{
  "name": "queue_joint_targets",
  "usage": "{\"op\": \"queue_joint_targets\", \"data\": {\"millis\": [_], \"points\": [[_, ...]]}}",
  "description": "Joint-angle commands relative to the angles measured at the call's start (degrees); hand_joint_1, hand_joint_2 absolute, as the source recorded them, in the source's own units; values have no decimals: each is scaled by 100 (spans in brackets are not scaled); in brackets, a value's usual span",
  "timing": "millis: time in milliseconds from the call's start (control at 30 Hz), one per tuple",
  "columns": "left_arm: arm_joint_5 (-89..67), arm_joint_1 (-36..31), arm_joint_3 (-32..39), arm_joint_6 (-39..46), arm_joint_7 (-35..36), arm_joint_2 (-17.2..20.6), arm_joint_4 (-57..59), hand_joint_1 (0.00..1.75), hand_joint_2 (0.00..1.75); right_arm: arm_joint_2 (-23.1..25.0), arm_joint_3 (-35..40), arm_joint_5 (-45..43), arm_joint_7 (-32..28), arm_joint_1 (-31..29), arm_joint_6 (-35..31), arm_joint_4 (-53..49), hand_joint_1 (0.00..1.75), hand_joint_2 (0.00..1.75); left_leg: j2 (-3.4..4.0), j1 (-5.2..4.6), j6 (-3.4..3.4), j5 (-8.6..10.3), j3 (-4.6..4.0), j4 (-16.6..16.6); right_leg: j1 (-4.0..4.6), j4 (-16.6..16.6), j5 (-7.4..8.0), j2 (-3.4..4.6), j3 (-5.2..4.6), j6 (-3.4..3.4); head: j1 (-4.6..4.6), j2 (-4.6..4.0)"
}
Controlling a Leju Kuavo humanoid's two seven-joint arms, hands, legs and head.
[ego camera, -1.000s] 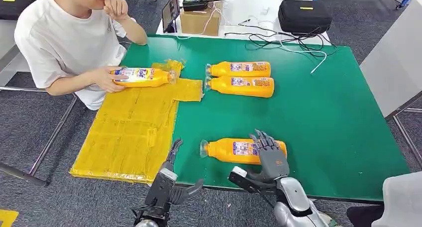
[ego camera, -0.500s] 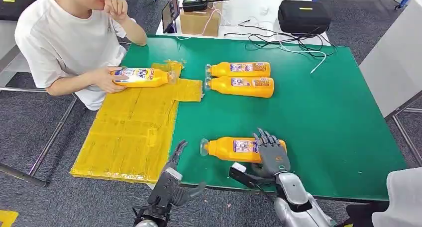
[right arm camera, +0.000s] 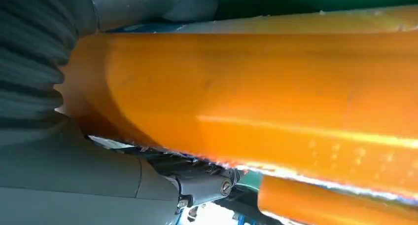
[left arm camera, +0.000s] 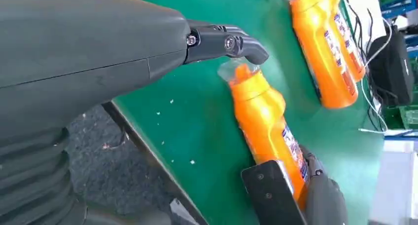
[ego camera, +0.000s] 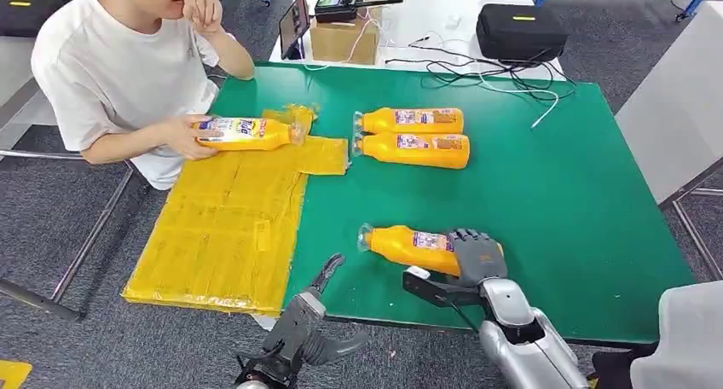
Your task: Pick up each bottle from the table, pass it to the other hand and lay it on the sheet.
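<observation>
Near bottle [ego camera: 418,248] being gripped by the right hand [ego camera: 477,257] at the near edge of the green surface [ego camera: 563,210]

On the left, the yellow sheet [ego camera: 226,227] is lying over the surface's left edge, and at its far end a labelled bottle [ego camera: 243,133] is being held by a person's hand [ego camera: 183,136]; blue lettering is showing on its label but is not being read with confidence. At the near edge the left hand [ego camera: 320,308] is being held spread and empty, just short of the gripped bottle's clear cap. Two more bottles [ego camera: 413,135] are lying side by side farther off, their label print too small to be read. The gripped bottle is being clasped around its base end, cap pointing left; it is judged stiff, smooth, fairly heavy if full, and best received at its bare neck end.
</observation>
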Motion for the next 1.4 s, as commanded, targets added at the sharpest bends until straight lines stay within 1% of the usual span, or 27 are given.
{"op": "queue_joint_targets", "data": {"millis": [33,67,133,167,233,433,500,633,667,700,733,767,800,833,867,900,1167,1200,1233,1267,1300,1333,1367,1400], "points": [[270,-261,214,-213,-184,-28,280,0,175,-595,276,-697,-614,21,407,319,175,175,-11,7,-8,7,1,-2,8,-9,6,-13,7,-11,2,0],[196,-232,219,-89,-341,-41,257,0,175,-654,294,-1005,-999,113,387,179,175,175,-8,6,-7,4,11,-2,7,-8,3,-10,8,-9,2,0],[390,-81,288,11,-486,-65,110,0,175,-709,339,-1552,-1343,410,391,-376,175,175,-2,17,-16,10,-10,2,18,-11,15,-7,-10,-22,0,2],[396,-53,266,19,-492,-41,69,0,175,-707,384,-1587,-1299,466,395,-509,175,175,-10,12,-10,4,5,-3,13,-11,5,-15,22,-15,2,0],[397,-37,256,22,-493,-29,36,0,175,-703,411,-1587,-1234,488,403,-577,175,175,-5,9,-7,-1,18,-1,10,-7,0,-8,33,-10,0,0],[400,-47,255,25,-493,-27,35,0,175,-710,415,-1592,-1222,464,412,-573,175,175,15,15,-14,-2,17,-3,16,-10,6,12,31,-16,0,2],[400,-47,255,25,-493,-27,35,0,175,-710,415,-1592,-1222,464,412,-573,175,175,27,9,-7,-3,22,0,11,-6,3,19,32,-7,2,2],[400,-47,255,25,-493,-27,35,0,175,-710,415,-1592,-1222,464,412,-573,175,175,29,10,-8,-2,20,-2,11,-7,4,21,31,-8,2,0],[504,-15,346,106,-557,-95,19,0,175,-689,407,-1749,-1393,485,374,-606,175,175,29,11,-7,-2,20,-1,11,-7,4,20,32,-8,2,0],[915,27,553,328,-805,-209,16,0,175,-415,194,-2169,-1879,705,-36,-832,175,175,30,13,-10,-1,16,-1,14,-10,6,21,29,-11,2,2],[1304,43,653,384,-832,-257,11,0,175,-220,131,-2174,-2047,828,-394,-1004,175,175,30,11,-8,-2,20,-2,12,-8,4,21,31,-9,2,2],[2179,88,746,205,-622,-292,-47,0,175,137,-95,-2299,-2092,1057,-849,-1214,175,175,31,17,-13,-2,14,-1,18,-10,6,22,27,-15,2,0],[2698,166,691,-15,-559,-219,-194,0,175,257,-145,-2313,-2094,1173,-1044,-1363,175,175,33,17,-11,-4,23,-4,17,-11,4,24,36,-11,2,0],[2791,266,569,-40,-608,-118,-367,0,175,285,-155,-2305,-2095,1246,-1162,-1485,175,175,40,22,-18,-5,18,-5,24,-12,5,30,29,-20,4,2],[2762,358,423,-31,-760,-6,-546,0,175,386,-278,-2424,-2205,1321,-1388,-1589,175,175,36,17,-14,-6,19,-5,18,-8,2,27,32,-14,9,2],[2727,403,284,-52,-803,95,-632,0,175,459,-388,-2500,-2319,1379,-1578,-1674,175,175,50,18,-16,-10,17,-1,19,-3,2,42,24,-17,7,0],[2727,403,284,-52,-803,95,-632,0,175,459,-388,-2500,-2319,1379,-1578,-1674,175,175,50,18,-16,-10,17,-1,19,-3,2,42,24,-17,7,0],[2712,428,227,-59,-813,138,-666,0,175,475,-416,-2506,-2354,1393,-1628,-1700,175,175,52,19,-18,-11,15,0,20,-2,2,43,23,-19,7,0],[2620,465,14,-103,-822,278,-684,0,175,590,-589,-2570,-2535,1464,-1930,-1799,175,175,54,21,-20,-12,14,0,22,-1,1,45,20,-22,7,0],[2562,484,-94,-113,-840,343,-675,0,175,680,-704,-2661,-2674,1506,-2091,-1863,175,175,48,12,-13,-9,16,-3,13,-1,1,40,26,-13,7,0],[3577,505,-346,-766,-825,438,-617,0,175,986,-994,-2379,-3195,1444,-3218,-2043,175,175,54,16,-20,-12,13,-4,18,-1,0,45,21,-21,2,2],[3652,496,-395,-843,-913,449,-637,0,175,1085,-1039,-2701,-3379,1409,-3322,-2136,175,175,57,18,-23,-13,12,-3,20,0,-1,48,20,-24,2,2],[4059,261,-525,-908,-989,511,-392,0,175,1326,-786,-3525,-3870,1003,-3202,-2025,175,175,53,17,-25,-13,-10,-2,19,7,-4,42,-6,-26,-2,0],[4058,250,-520,-902,-993,496,-374,0,175,1328,-793,-3571,-3888,996,-3204,-2048,175,175,39,14,-21,-12,-21,3,16,11,-7,31,-12,-22,-2,2]]}}
